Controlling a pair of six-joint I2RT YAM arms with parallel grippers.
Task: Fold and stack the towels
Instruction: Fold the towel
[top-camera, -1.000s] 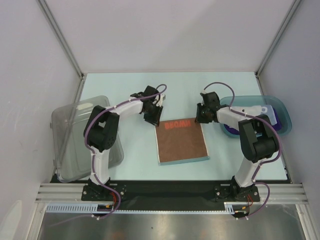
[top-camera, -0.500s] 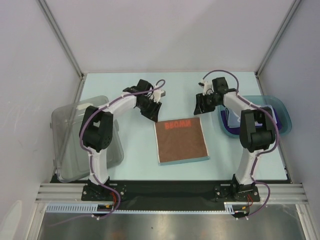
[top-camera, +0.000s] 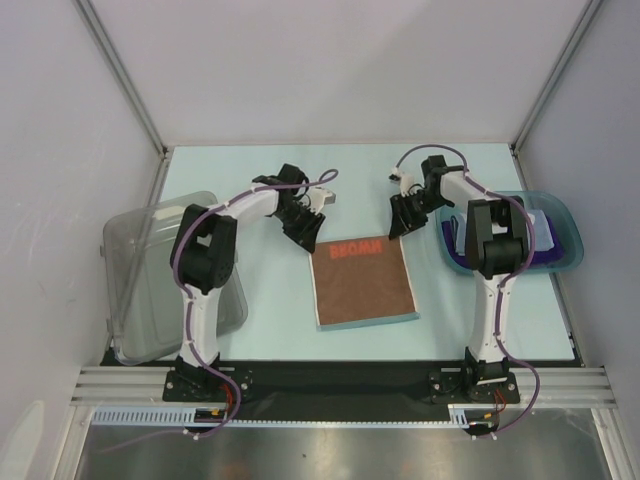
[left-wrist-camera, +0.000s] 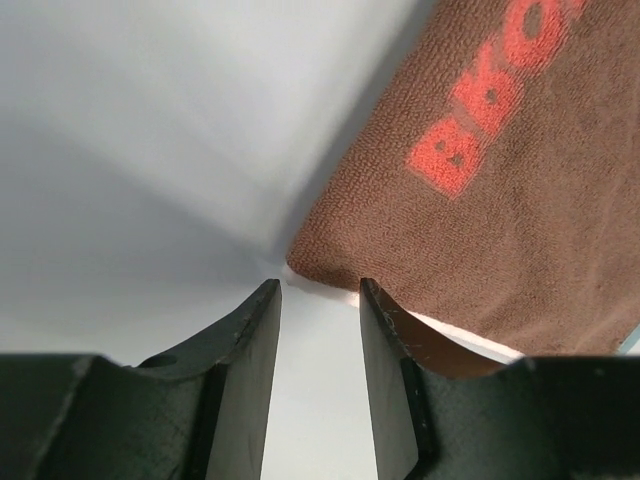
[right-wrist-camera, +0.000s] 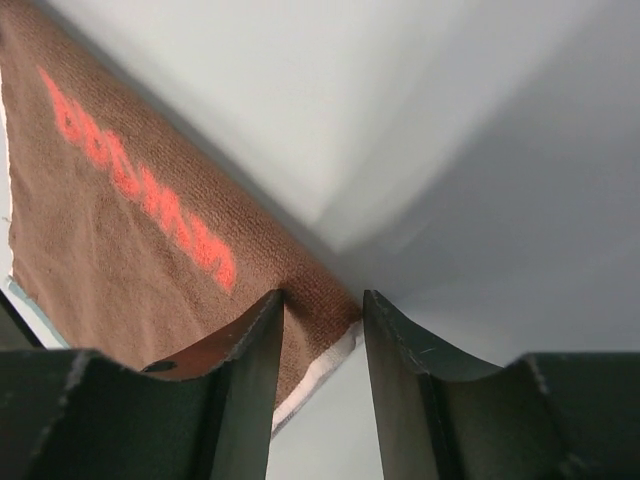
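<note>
Left claw (left-wrist-camera: 320, 289), right claw (right-wrist-camera: 322, 297) shifted, both released; brown towel (top-camera: 365, 285): lettered edge far.

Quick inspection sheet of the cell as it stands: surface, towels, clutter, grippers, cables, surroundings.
Surface: pale blue table, no spill seen.
Job's things: brown towel flat at centre, red lettering up; more towels in the teal tray.
Clutter: clear bin at the left side.
Grippers: left gripper open at the towel's far-left corner; right gripper open, far-right corner between its jaws.
Cables: purple cables along both arms, off the towel.
Surroundings: white walls, metal frame.
</note>
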